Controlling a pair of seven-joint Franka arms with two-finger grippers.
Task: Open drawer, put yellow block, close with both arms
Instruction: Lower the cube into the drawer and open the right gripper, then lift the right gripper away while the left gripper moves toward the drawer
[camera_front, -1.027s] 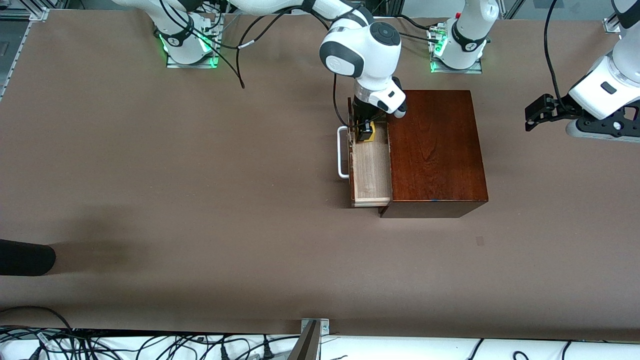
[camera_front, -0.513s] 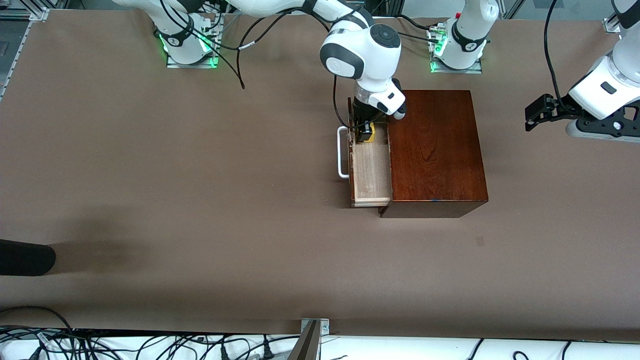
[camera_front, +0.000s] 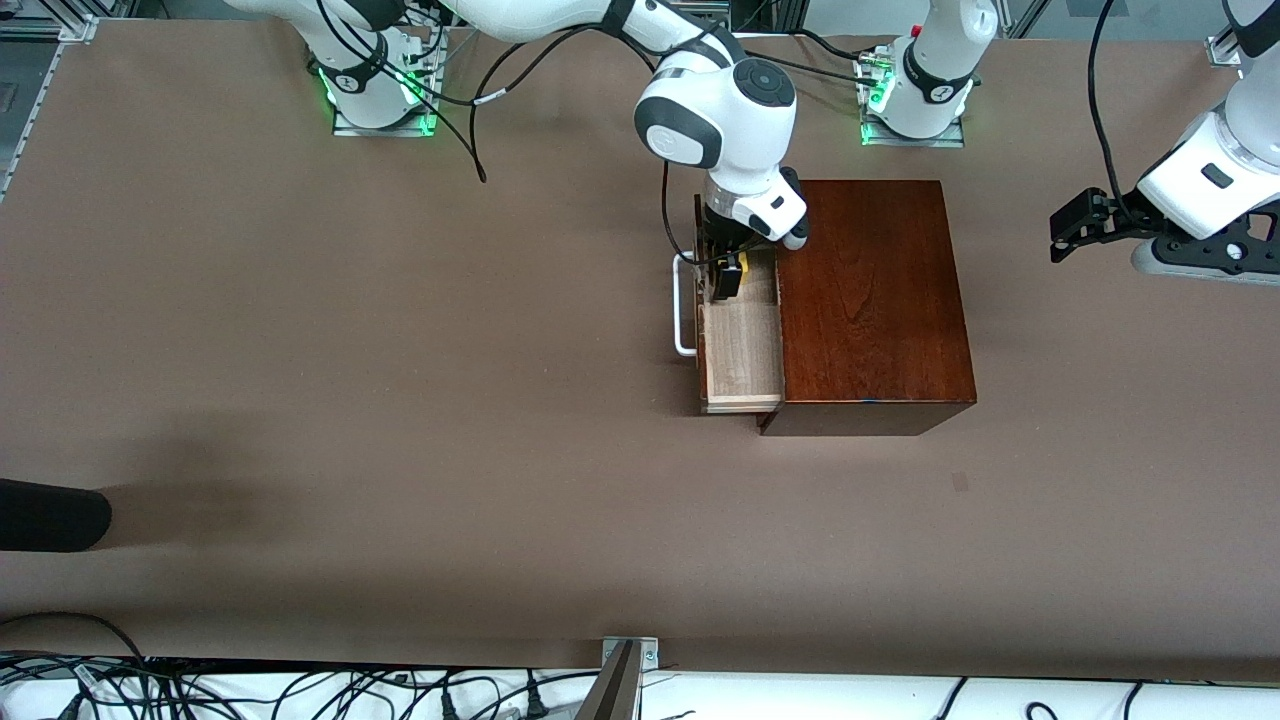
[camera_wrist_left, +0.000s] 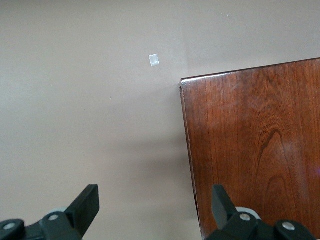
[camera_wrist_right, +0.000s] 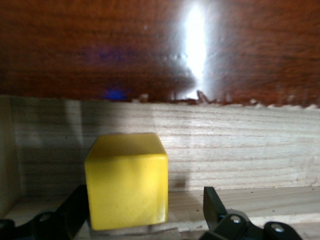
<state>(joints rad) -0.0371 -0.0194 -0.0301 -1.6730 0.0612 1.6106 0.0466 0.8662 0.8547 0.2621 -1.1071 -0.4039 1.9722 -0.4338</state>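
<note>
1. Drawer (camera_front: 742, 345) pulled out of dark wooden box (camera_front: 870, 300), toward right arm's end of surface (camera_front: 400, 400); white handle (camera_front: 684, 305) out front.
2. Right pincer (camera_front: 726, 280) down inside drawer, at its end farther from front camera, low enough to set cargo on tray floor.
3. Yellow block (camera_wrist_right: 126, 180) sitting on pale tray floor, against one finger (camera_wrist_right: 70, 210); other finger apart from it, so jaws spread, block released.
4. Left pincer (camera_wrist_left: 155, 202) open, empty, hovering over surface by box corner; waiting, likely for closing push.
5. Remaining by judgement: lift right pincer out, shut drawer with both arms.
</note>
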